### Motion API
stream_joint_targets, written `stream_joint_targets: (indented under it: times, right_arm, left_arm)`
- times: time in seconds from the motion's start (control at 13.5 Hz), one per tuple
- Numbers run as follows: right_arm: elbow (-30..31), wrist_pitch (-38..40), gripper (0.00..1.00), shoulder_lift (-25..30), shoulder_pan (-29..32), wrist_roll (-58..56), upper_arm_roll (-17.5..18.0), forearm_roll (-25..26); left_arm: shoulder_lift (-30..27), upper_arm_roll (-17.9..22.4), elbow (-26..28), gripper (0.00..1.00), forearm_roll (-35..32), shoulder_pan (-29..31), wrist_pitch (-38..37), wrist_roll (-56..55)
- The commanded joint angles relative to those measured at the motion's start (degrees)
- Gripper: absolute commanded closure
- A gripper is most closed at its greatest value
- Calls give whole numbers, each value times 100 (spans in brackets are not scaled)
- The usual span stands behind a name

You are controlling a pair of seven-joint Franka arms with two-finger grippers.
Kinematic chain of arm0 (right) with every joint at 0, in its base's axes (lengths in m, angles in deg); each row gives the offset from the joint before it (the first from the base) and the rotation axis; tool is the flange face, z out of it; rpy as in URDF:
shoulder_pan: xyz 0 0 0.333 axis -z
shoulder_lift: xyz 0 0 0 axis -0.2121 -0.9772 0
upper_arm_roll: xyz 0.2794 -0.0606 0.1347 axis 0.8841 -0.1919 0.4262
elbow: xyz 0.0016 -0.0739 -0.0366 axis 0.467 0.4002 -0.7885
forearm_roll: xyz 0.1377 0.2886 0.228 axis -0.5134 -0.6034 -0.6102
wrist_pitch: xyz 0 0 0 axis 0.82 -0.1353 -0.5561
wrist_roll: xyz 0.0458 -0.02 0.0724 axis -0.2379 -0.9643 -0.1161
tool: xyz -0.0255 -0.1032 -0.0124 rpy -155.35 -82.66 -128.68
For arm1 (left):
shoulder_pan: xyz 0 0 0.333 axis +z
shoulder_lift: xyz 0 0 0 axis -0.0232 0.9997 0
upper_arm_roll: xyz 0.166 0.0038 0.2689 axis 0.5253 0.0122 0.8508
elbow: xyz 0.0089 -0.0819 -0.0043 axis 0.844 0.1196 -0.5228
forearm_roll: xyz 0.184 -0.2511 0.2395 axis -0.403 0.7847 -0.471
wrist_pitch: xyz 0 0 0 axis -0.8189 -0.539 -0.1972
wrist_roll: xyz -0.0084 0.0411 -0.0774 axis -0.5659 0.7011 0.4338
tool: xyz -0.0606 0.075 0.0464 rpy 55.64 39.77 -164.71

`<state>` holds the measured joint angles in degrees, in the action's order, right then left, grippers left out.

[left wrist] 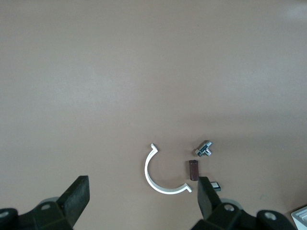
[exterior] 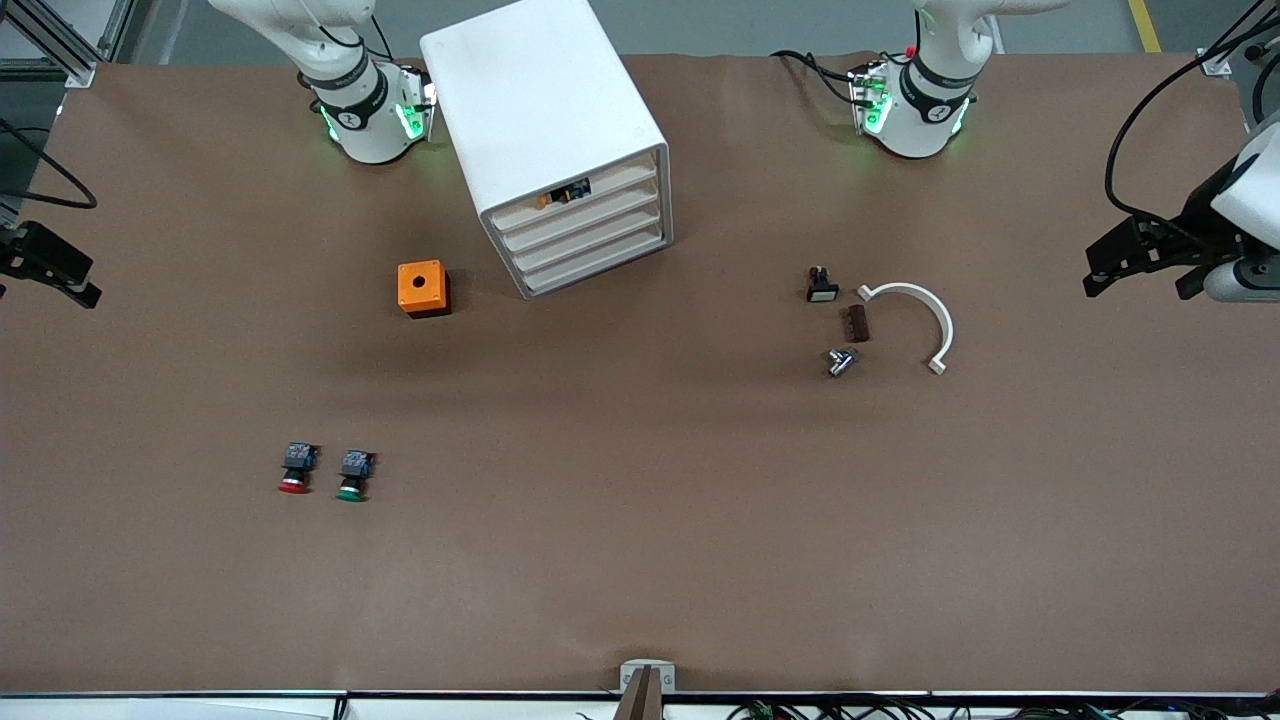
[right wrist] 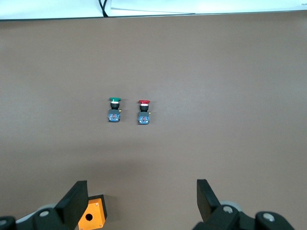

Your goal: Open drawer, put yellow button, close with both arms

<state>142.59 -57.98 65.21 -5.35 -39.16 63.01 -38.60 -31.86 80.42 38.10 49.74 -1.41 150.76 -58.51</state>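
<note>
Brown paper-like sheet covers the table (exterior: 640,560). Clock positions are read on the front view, with 12 at the arm bases.

- 12 o'clock: the white cabinet (exterior: 540,100) stands at an angle between the two bases. The drawer (exterior: 615,186), topmost of four, has its front about in line with the three below.
- The yellow button (exterior: 565,191) lies inside that drawer. Its orange-yellow cap and dark body show through the gap above the drawer front.
- 10 o'clock: an orange box (exterior: 422,288) with a round hole in its top stands nearer the camera than the cabinet.
- 8 o'clock: the red-capped button (exterior: 296,468) and the green-capped button (exterior: 354,475) lie side by side, just apart, caps toward the camera.
- 2 o'clock: a white half-ring (exterior: 925,315), a brown block (exterior: 856,323), a metal fitting (exterior: 840,361) and a small black part (exterior: 821,285) lie close together.
- 3 o'clock: the left gripper (exterior: 1140,265) hangs over the left arm's end of the table, fingers spread wide, holding nothing.
- 9 o'clock: the right gripper (exterior: 50,265) hangs over the right arm's end of the table, fingers likewise apart and empty.

Writing: the black band on each arm base carries a white mark, too small to read.
</note>
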Motion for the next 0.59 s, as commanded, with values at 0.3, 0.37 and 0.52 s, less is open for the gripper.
stream_joint_targets:
  times: [0.3,0.37,0.52]
  right_arm:
    - [-29,-2,0,27,119,-15,71,-76]
    - [-29,-2,0,27,119,-15,71,-76]
    - [-29,-2,0,36,119,-15,71,-76]
  left_arm:
    - [43,-38,-155,0,-55,8,-139,-205]
    - [43,-38,-155,1,-64,8,-131,-171]
    - [43,-46,-155,0,-73,-1,-131,-171]
